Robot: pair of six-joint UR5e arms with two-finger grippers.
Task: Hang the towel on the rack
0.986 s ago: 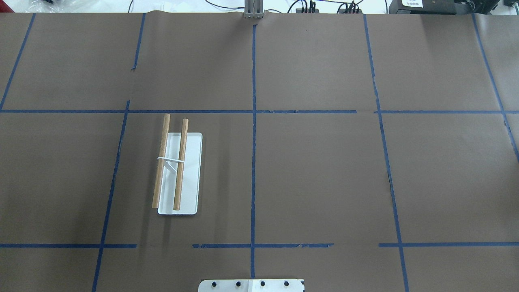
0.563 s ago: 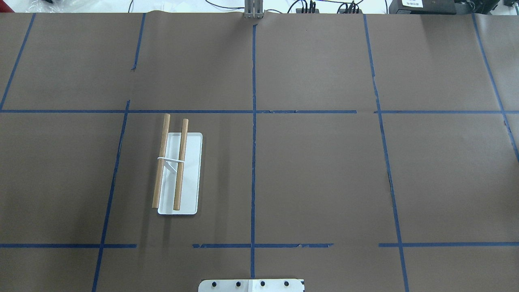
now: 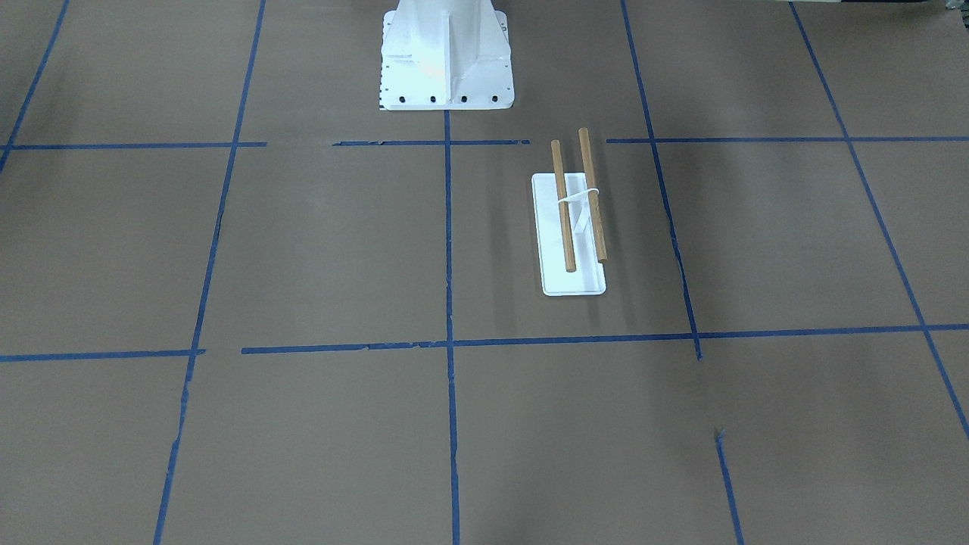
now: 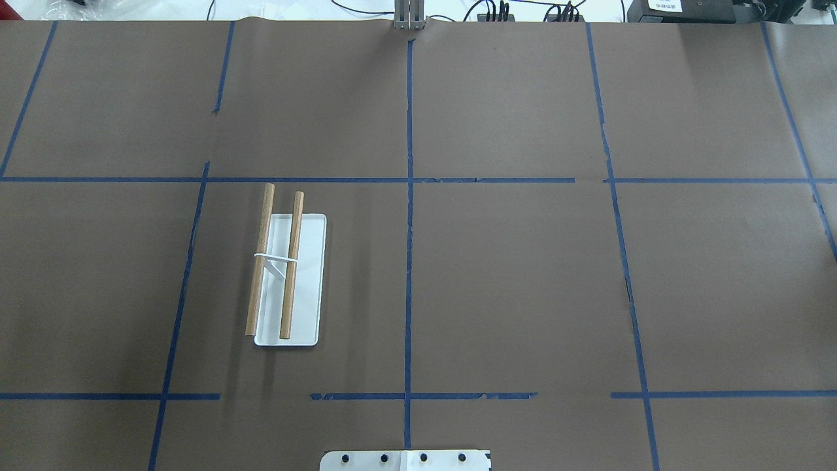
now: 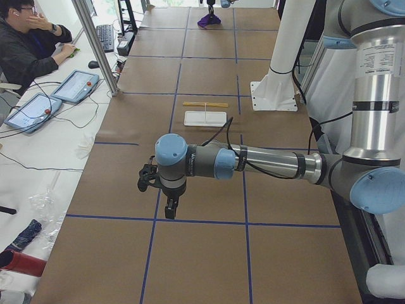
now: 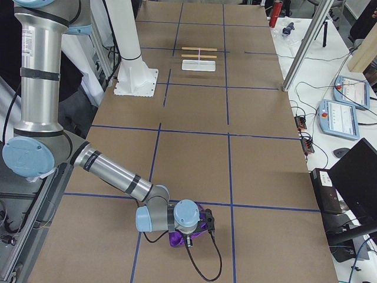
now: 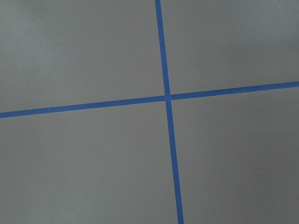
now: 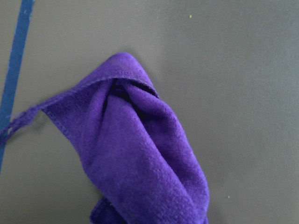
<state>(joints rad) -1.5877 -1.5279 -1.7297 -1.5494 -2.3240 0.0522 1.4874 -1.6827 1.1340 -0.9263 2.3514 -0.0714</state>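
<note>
Two round wood dowels [image 4: 292,261] on rack [image 4: 308,288]; fuzzy purple towel [image 8: 140,154] bunched

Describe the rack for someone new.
Find the large white bolted metal pedestal on the brown paper-covered table. In the blue-taped square before it, on the robot's left, stands the small rack. Only it has two parallel light-brown wooden dowels over a flat white base.

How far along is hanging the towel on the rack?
Nothing looks done: the small rack of two light-brown wooden dowels on a white base is bare. In hand: the right gripper is down at the bunched purple cloth towel, far from the rack; whether it grips, I cannot tell. Still to do: carry the towel over and drape it on the dowels.
</note>
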